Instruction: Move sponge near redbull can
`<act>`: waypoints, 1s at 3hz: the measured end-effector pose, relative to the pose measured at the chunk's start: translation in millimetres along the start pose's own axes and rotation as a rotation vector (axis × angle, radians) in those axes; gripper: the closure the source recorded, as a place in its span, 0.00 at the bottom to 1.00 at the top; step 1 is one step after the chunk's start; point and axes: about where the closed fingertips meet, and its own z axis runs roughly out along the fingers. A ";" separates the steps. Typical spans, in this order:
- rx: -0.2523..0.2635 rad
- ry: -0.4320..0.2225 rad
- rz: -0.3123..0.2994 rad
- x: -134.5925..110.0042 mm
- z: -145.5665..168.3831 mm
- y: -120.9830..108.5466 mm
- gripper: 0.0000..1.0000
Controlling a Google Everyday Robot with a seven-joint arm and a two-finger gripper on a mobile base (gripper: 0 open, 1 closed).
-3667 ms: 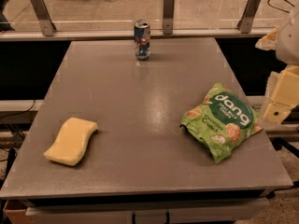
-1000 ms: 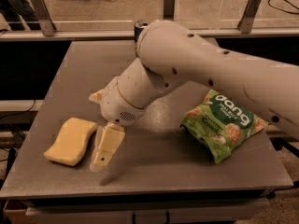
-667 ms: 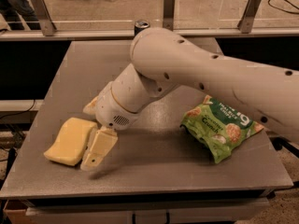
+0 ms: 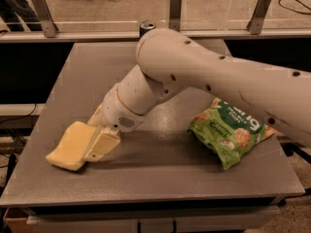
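Observation:
The pale yellow sponge (image 4: 67,147) lies flat at the front left of the grey table (image 4: 160,178). My gripper (image 4: 96,141) is low over the sponge's right edge and overlaps it, with the white arm reaching in from the right. The redbull can (image 4: 146,26) stands at the table's far edge, near the middle. Only its silver top and a bit of dark body show above the arm. The can is far from the sponge.
A green snack bag (image 4: 228,130) lies at the right side of the table. A rail with metal posts (image 4: 175,8) runs behind the far edge. The arm's bulk (image 4: 204,76) spans the table's middle.
The gripper has partly closed and shifted slightly left, from beside the sponge to overlapping its right edge. The sponge, the can and the bag have not moved.

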 end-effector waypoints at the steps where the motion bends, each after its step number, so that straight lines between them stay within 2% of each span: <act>1: 0.034 0.005 0.023 6.1 -14.4 -15.1 0.87; 2: 0.073 0.012 0.046 15.1 -31.9 -31.0 1.00; 3: 0.117 0.027 0.072 30.2 -51.1 -46.0 1.00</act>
